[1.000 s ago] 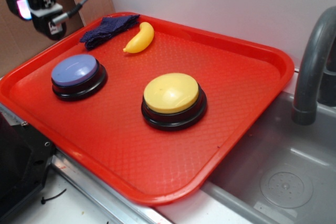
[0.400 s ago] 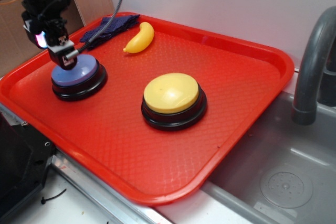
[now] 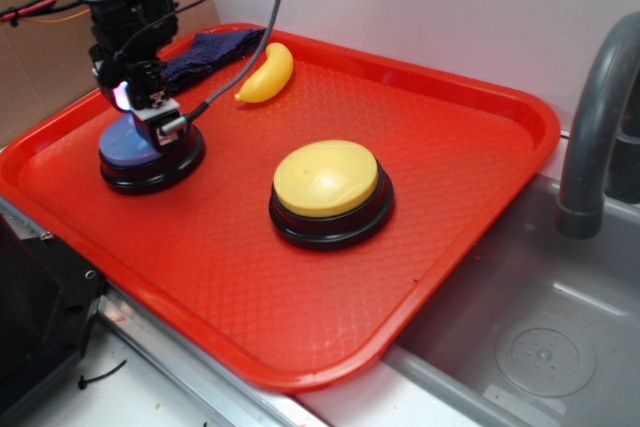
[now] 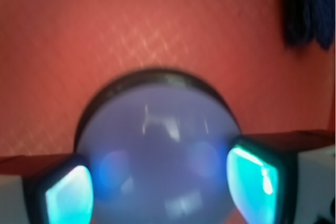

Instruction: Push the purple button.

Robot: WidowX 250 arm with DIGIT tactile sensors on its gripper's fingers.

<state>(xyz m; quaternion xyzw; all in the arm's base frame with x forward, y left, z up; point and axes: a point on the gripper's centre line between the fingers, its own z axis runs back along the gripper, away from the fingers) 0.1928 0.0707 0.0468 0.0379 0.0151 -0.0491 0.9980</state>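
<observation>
The purple button (image 3: 125, 147), a lavender dome on a black base, sits at the left of the red tray (image 3: 460, 147). My gripper (image 3: 152, 117) is down on the top of its dome. In the wrist view the dome (image 4: 157, 156) fills the space between my two fingers (image 4: 254, 182), which glow cyan and stand wide apart, so the gripper is open. The fingers hold nothing.
A larger yellow-topped button (image 3: 330, 190) sits mid-tray. A yellow toy banana (image 3: 268, 73) and a dark navy cloth (image 3: 205, 50) lie at the tray's far left corner. A grey sink (image 3: 540, 347) and faucet (image 3: 600, 117) are to the right.
My gripper has come from the upper left, outside the tray, down and right onto the purple button's dome. Nothing else moved.
</observation>
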